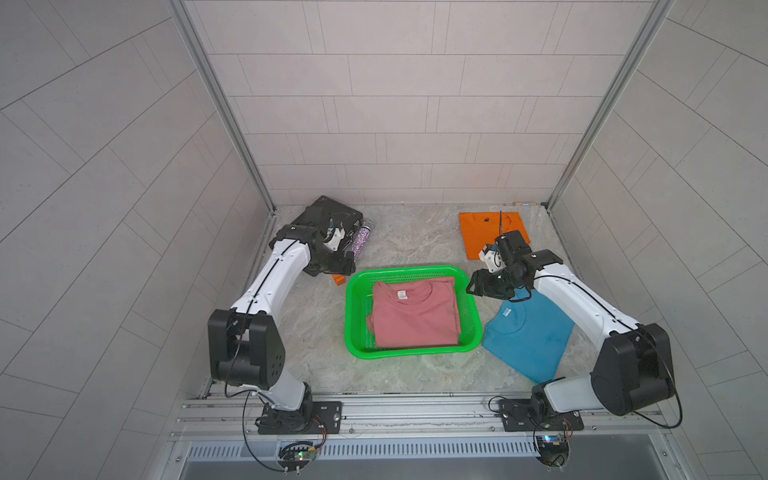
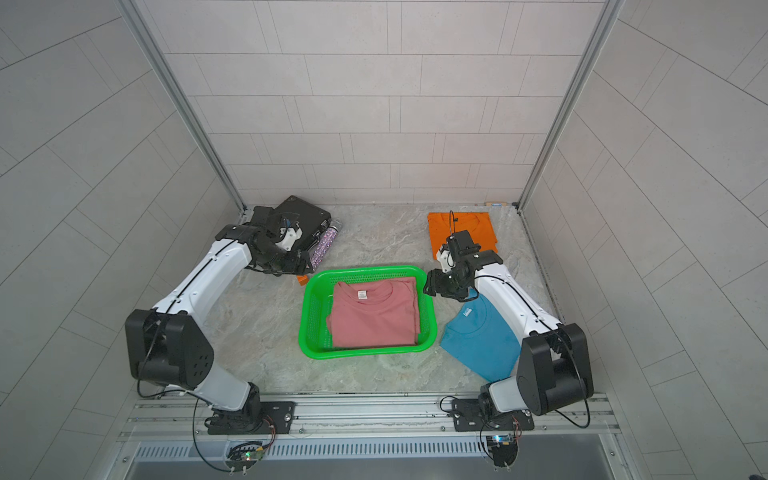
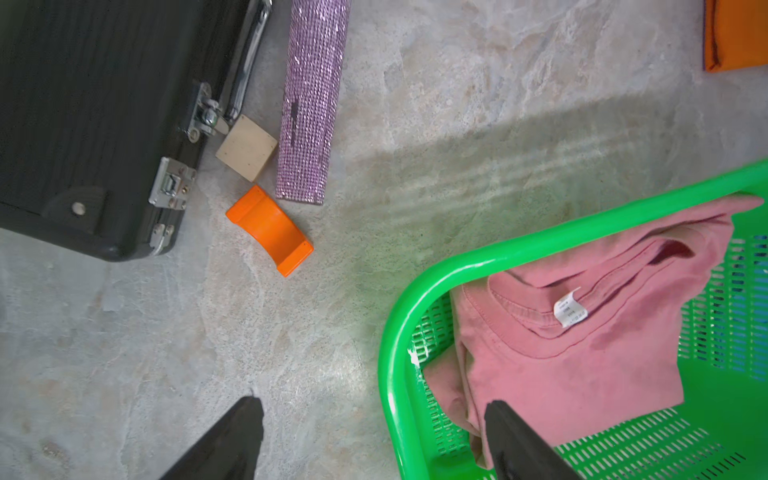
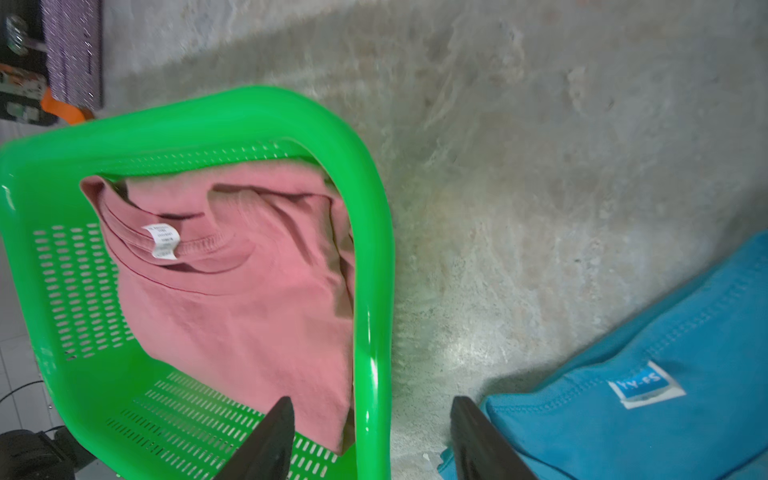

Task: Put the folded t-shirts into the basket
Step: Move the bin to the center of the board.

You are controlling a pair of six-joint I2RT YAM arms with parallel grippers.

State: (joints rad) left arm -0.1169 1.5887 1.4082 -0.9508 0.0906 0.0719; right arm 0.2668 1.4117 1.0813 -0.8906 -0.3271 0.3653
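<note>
The green basket point(image 1: 411, 353) point(image 2: 365, 354) sits mid-table with the pink folded t-shirt point(image 1: 415, 318) point(image 2: 374, 318) lying inside it. The teal t-shirt point(image 1: 528, 338) point(image 2: 478, 343) lies on the table right of the basket. At the back right is the orange t-shirt point(image 1: 478, 232) point(image 2: 461, 226). My left gripper point(image 1: 347, 266) point(image 3: 374, 403) hangs open over the basket's back left corner point(image 3: 540, 245), holding nothing. My right gripper point(image 1: 476, 286) point(image 4: 372, 399) is open above the basket's right rim point(image 4: 249, 108), between the pink t-shirt point(image 4: 232, 299) and the teal t-shirt point(image 4: 665, 415).
A flat black case point(image 1: 328, 216) point(image 3: 95, 124) lies at the back left. Beside it are a sparkly purple bottle point(image 1: 359, 241) point(image 3: 311, 104), a wooden cube point(image 3: 247, 147) and a small orange block point(image 1: 338, 279) point(image 3: 270, 228). Walls enclose the table on three sides.
</note>
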